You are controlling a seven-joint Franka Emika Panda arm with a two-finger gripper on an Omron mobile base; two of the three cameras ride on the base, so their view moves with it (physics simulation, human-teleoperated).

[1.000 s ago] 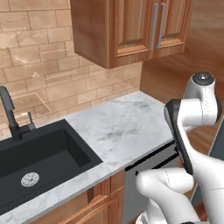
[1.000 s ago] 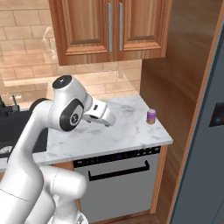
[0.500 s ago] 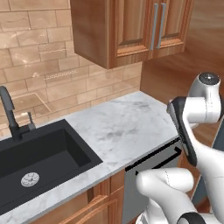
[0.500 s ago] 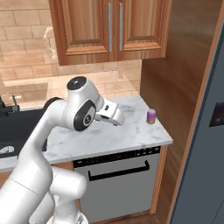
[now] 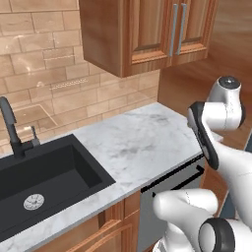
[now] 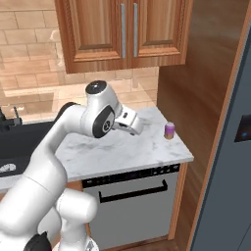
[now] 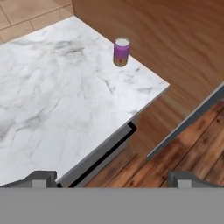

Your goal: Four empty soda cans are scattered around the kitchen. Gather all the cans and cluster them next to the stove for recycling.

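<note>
A pink-purple soda can [image 7: 121,51] with a yellowish base stands upright near the far right corner of the marble counter [image 7: 57,100], close to the wooden side panel. The right base view has the same can [image 6: 169,131] on the counter's right end. My gripper [image 6: 136,126] hovers above the counter a short way left of the can, apart from it. In the hand view its two dark fingertips [image 7: 43,178] stand wide apart with nothing between them, so the gripper [image 7: 113,181] is open. The stove is out of view.
A black sink [image 5: 39,177] with a dark faucet [image 5: 12,128] lies at the counter's left. A dishwasher front [image 6: 132,206] sits under the counter. Wooden wall cabinets [image 6: 122,29] hang above. A dark fridge side [image 6: 230,147] stands at the right.
The arm has swung to the right over the counter, carrying the open hand closer to the purple can. The can has not moved.
</note>
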